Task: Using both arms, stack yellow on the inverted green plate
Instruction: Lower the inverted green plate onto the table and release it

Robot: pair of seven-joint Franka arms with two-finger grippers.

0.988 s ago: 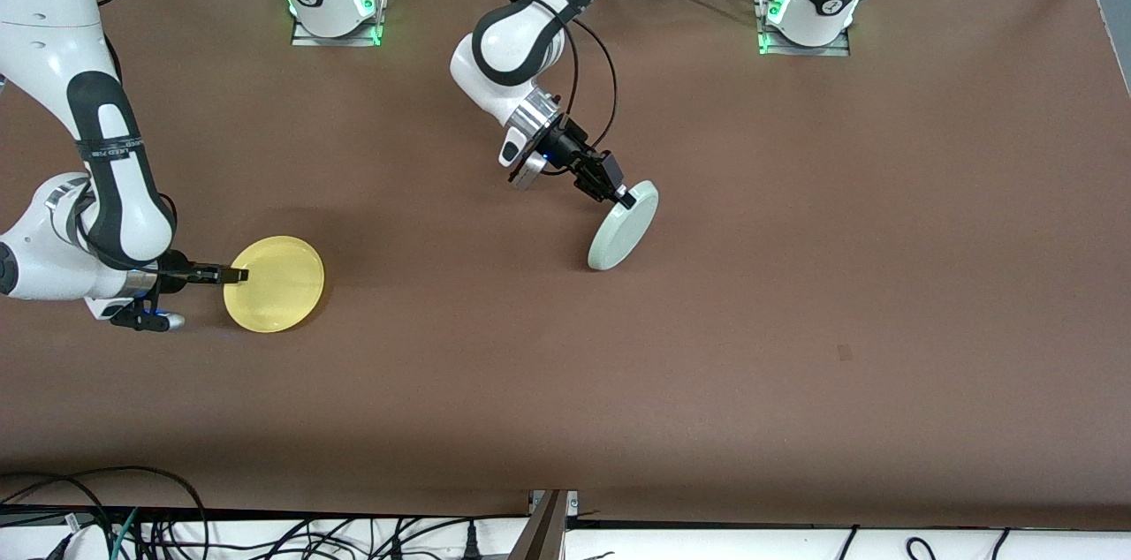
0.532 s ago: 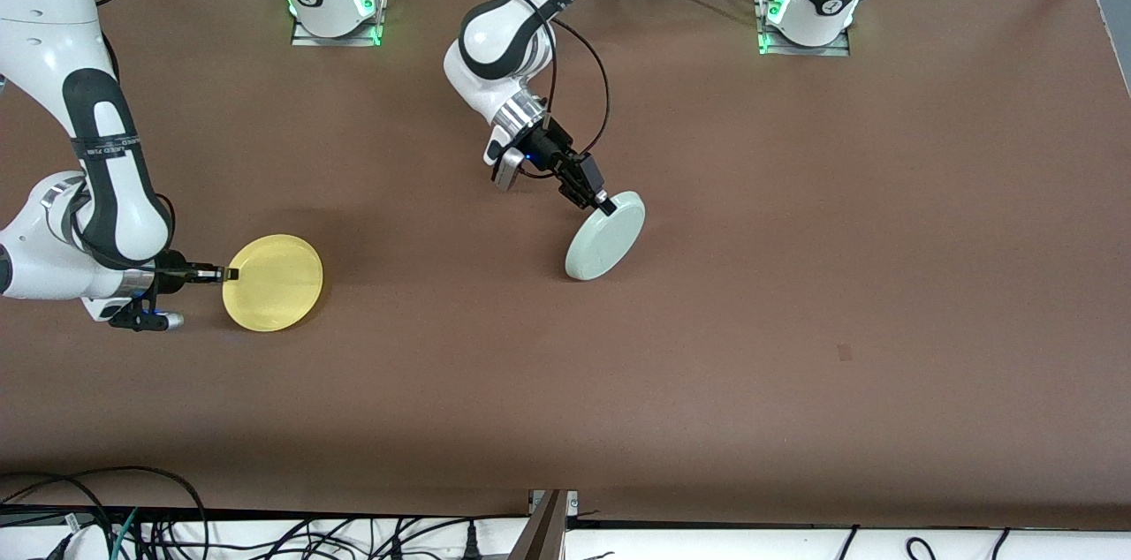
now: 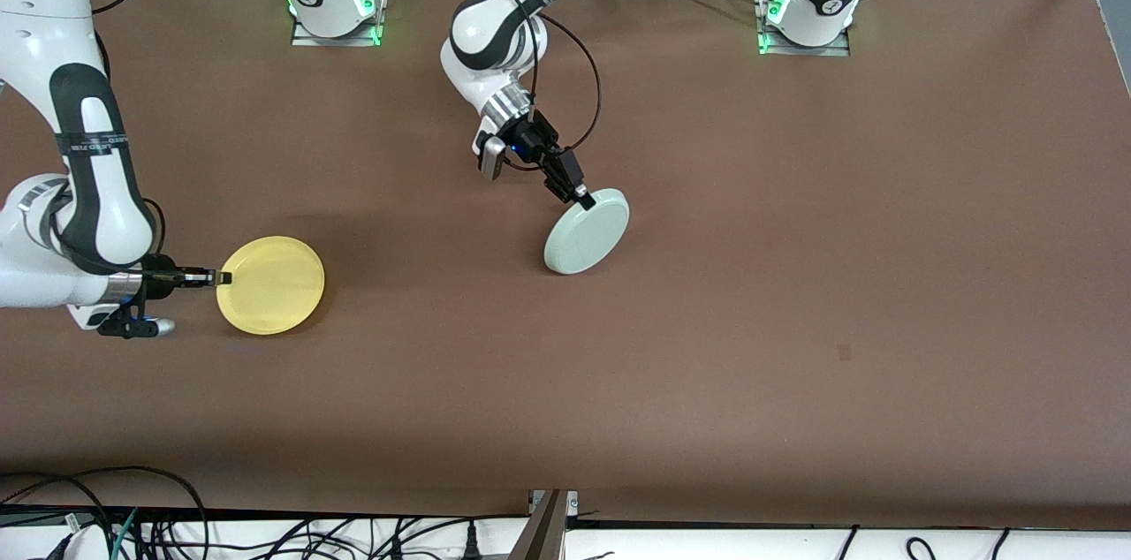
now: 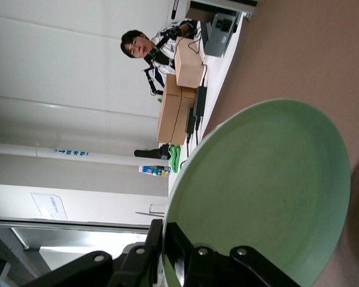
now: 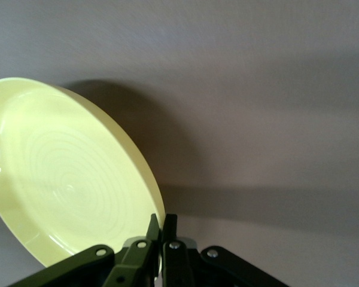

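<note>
Fingers (image 5: 161, 230) of the right gripper (image 3: 221, 278) just got clamped onto the yellow plate (image 3: 272, 284); the green plate (image 3: 587, 230), pinched tilted by the left gripper (image 3: 585, 200), has been carried toward it, so stacking looks close.

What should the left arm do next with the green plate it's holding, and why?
Probably finish turning it over and lay it flat, face down. The left hand is shut on the rim of the green plate, which stands tilted on the table, not yet flat. The right hand has shut on the rim of the yellow plate, which needs that base first.
</note>
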